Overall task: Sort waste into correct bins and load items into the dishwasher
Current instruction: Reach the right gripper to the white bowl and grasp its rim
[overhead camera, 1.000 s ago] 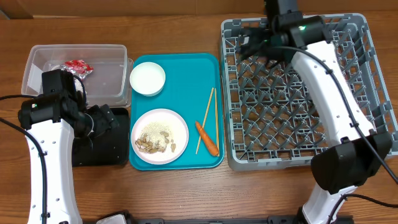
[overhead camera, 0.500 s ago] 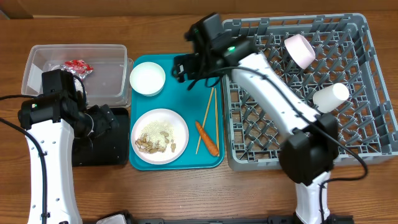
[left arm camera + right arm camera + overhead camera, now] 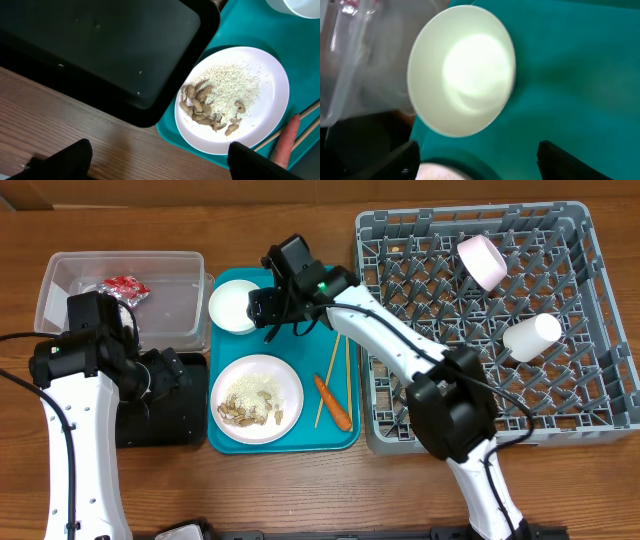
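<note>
A white bowl (image 3: 237,307) sits at the back of the teal tray (image 3: 340,280). My right gripper (image 3: 268,308) hangs open and empty just right of it; in the right wrist view the bowl (image 3: 462,70) lies ahead of the open fingers (image 3: 477,162). A white plate (image 3: 257,398) with peanut shells and rice, a carrot (image 3: 333,402) and two chopsticks (image 3: 335,370) lie on the tray. My left gripper (image 3: 165,375) is open over the black tray (image 3: 160,425); its view shows the plate (image 3: 232,100). The red wrapper (image 3: 125,287) lies in the clear tub (image 3: 60,280). I cannot make out the tissue.
The grey dish rack (image 3: 480,380) fills the right side and holds a second bowl (image 3: 480,260) and a white cup (image 3: 533,335). My right arm stretches from the rack's front across the teal tray. Bare wood lies along the front edge.
My right arm swung left from the back of the dish rack to the teal tray and now hangs over the white bowl. The left arm has not moved.
</note>
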You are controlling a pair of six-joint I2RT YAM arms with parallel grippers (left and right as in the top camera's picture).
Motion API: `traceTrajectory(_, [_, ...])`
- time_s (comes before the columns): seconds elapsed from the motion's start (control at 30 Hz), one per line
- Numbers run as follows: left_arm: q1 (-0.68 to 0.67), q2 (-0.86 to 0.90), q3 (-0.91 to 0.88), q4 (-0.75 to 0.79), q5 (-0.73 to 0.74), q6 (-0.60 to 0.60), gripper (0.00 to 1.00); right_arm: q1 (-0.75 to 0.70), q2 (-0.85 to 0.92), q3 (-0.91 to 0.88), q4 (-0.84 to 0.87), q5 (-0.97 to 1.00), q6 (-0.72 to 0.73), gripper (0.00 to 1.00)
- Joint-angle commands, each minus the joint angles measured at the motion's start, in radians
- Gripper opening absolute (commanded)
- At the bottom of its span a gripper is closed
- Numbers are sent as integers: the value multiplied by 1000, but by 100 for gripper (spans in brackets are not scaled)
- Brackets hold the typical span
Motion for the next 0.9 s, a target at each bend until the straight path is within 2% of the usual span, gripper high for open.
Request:
traceTrajectory(0.0, [0,-1,-3,1,4,5,89,0,31,-3,48,19,57,76])
traceTrajectory(0.23, [0,-1,-3,2,4,5,88,1,64,-3,116,14,60,56])
traceTrajectory(0.63, [0,-1,-3,2,4,5,88,16,115,-3,118,9,60,54])
traceTrajectory(0.7, [0,-1,-3,2,4,5,88,18,124,-3,117,10,60,51])
traceTrajectory(0.73, [0,-1,-3,2,4,5,89,18,126,-3,117,10,60,45])
traceTrajectory(0.83, [0,-1,-3,2,3,5,89,18,127,-2,117,11,60,11])
traceTrajectory(0.87, [0,-1,-3,2,4,5,89,11,121,0,114,20,60,4])
